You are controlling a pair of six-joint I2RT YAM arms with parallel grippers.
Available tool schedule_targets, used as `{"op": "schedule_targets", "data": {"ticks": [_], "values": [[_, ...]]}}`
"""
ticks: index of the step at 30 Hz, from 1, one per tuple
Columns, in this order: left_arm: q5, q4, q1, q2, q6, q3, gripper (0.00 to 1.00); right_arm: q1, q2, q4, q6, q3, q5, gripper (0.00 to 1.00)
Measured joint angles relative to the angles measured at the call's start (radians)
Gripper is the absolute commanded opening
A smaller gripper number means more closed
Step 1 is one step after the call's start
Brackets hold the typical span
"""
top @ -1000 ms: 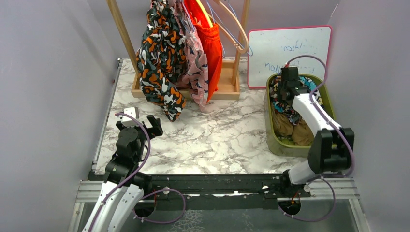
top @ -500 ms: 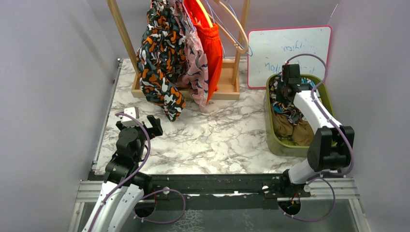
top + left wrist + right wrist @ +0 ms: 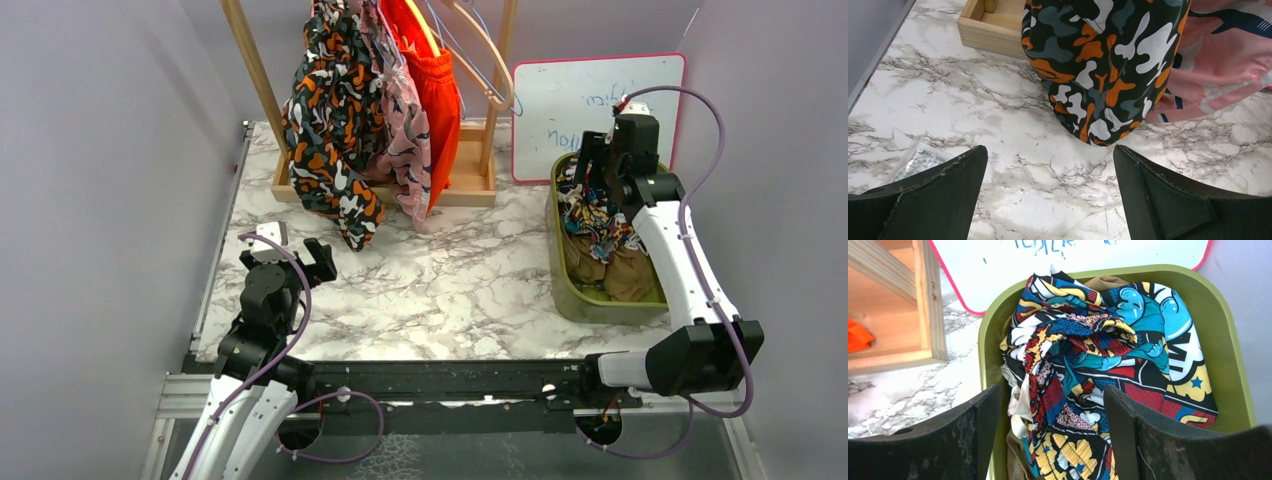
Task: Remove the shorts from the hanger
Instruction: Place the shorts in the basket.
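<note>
Risen from the bin (image 3: 1233, 365), right pincer (image 3: 1050, 392) stands spread above dropped shorts (image 3: 1088, 355); left pincer (image 3: 1049, 150) spread before soft, light camouflage shorts (image 3: 1098, 65), best pinched at hem.

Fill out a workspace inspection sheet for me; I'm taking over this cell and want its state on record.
Surface: marble-patterned table top, no damage seen.
Job's things: blotch-print shorts, pink print shorts and orange shorts hang on the wooden rack; multicolour print shorts lie over tan shorts in the green bin.
Clutter: clear packet near the table's left edge; bare hangers on the rack.
Grippers: left gripper open, empty, low over the table, facing the rack; right gripper open, empty, above the bin.
Cables: purple cable loops on both arms; no snag seen.
Surroundings: grey walls; whiteboard behind the bin.
</note>
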State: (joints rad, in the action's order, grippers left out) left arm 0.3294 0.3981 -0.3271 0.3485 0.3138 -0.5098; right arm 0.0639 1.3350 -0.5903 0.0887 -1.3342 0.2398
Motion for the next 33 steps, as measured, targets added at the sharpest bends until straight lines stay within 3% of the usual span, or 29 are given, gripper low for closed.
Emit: {"op": "schedule_targets", "data": {"ticks": [4,7,18,25,33], "values": [[0.000,0.000,0.000,0.000,0.000,0.000,0.99,0.000,0.000,0.035,-0.001,0.005,-0.002,0.58],[0.000,0.000,0.000,0.000,0.000,0.000,0.99,0.000,0.024,0.074,0.001,0.005,-0.003,0.54],[0.000,0.000,0.000,0.001,0.000,0.000,0.99,-0.039,0.285,0.147,0.039,0.070,-0.047,0.51],[-0.004,0.000,0.000,0.004,0.000,0.000,0.99,-0.038,0.293,0.097,0.047,0.050,-0.055,0.71],[-0.010,0.000,0.000,0.005,0.000,0.000,0.99,-0.039,-0.054,0.132,0.107,0.117,-0.099,0.77]]}}
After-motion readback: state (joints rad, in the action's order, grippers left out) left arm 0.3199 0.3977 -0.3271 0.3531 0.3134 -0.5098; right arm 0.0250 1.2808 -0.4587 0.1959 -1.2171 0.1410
